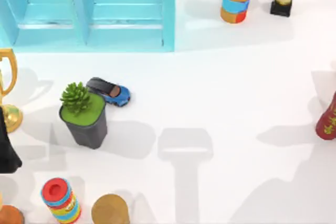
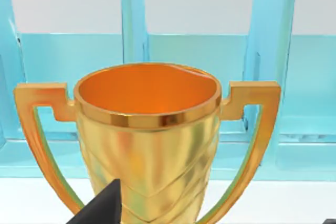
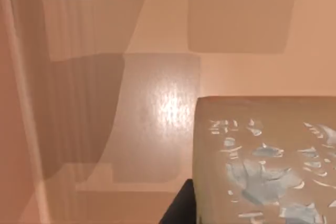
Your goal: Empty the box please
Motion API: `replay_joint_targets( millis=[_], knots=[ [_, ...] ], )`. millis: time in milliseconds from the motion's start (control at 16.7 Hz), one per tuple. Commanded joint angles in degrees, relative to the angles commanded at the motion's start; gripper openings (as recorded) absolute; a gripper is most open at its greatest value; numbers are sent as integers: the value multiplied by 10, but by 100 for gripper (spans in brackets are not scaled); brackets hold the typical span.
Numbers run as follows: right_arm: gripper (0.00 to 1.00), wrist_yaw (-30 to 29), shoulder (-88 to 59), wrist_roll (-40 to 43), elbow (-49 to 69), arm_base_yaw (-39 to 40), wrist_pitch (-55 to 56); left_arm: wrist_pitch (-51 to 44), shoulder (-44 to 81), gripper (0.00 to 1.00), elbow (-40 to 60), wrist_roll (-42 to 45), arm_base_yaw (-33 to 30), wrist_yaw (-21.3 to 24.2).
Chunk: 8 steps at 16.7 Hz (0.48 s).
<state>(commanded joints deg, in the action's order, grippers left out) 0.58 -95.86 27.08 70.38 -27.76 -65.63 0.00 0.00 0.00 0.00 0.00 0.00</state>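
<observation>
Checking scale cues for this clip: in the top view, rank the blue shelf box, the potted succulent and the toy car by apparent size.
1. Blue shelf box, by far the largest.
2. Potted succulent.
3. Toy car, clearly the smallest; it sits right beside the pot, so the comparison is fair.

A toy car (image 1: 110, 91) lay touching the potted plant (image 1: 83, 113) on the table's (image 1: 220, 93) left half. The compartmented box (image 1: 89, 11) stood behind them. A trophy (image 1: 8, 90) stood at the left edge.

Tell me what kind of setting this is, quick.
Probably a simulated tabletop test bench, not a real room: a plain white table, an open blue box at its far edge, and unrelated props scattered about, such as a gold trophy and a toy car.
</observation>
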Motion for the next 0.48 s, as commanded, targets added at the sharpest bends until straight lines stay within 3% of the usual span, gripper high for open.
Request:
replay_joint_targets(
  millis=[240,480],
  knots=[
    [0,0,27,0,84,-1,-107,0,0,100,0,0,0,0],
    [0,0,35,-1,101,-1,-125,0,0,100,0,0,0,0]
  ],
)
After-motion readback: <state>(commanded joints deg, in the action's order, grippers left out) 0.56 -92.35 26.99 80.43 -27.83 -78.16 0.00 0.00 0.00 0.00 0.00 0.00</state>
